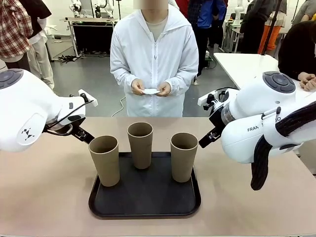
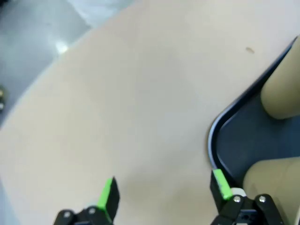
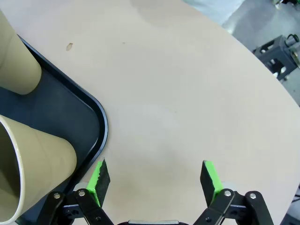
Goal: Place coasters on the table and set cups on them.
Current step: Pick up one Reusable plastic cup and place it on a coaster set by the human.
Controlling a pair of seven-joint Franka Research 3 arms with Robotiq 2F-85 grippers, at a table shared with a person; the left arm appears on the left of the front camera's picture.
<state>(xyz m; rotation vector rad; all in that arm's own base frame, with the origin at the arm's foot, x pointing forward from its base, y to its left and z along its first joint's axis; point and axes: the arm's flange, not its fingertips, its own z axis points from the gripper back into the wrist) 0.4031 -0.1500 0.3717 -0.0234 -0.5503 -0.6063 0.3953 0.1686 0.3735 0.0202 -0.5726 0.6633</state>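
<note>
Front view: three cups (image 1: 140, 144) stand upright on a black tray (image 1: 143, 213) mid-surface (image 1: 44, 192). One is front-left, one rear-centre and one front-right, and none touch. The coasters (image 1: 150, 91) are off the surface, a thin white piece held in both hands (image 1: 163, 89) of the person (image 1: 153, 54) at the far edge. Can't tell how many. The left claw (image 1: 82, 134) hangs low just left of the front-left cup, near its rim, and contact is not readable. The right claw (image 1: 206, 139) hangs just right of the front-right cup, with a small gap showing. Jaw state can't be told from this angle.

Left wrist view: the left claw (image 2: 165, 192) is released, with its green pads (image 2: 108, 197) wide apart and nothing between them. Only bare surface lies under the gap. A rounded tray corner (image 2: 213, 136) sits right beside one finger. Two cups on the tray are at the picture's right edge, one near the finger (image 2: 272, 180) and one farther off (image 2: 281, 93). Both are outside the gap.

Right wrist view: the right claw (image 3: 154, 177) is released too, fingers spread, gripping nothing, over bare surface. The tray rim (image 3: 104, 126) runs just beside one finger. The nearest cup (image 3: 33, 159) fills the lower-left corner, close to that finger but outside the gap. A second cup (image 3: 16, 61) is farther along the tray.
</note>
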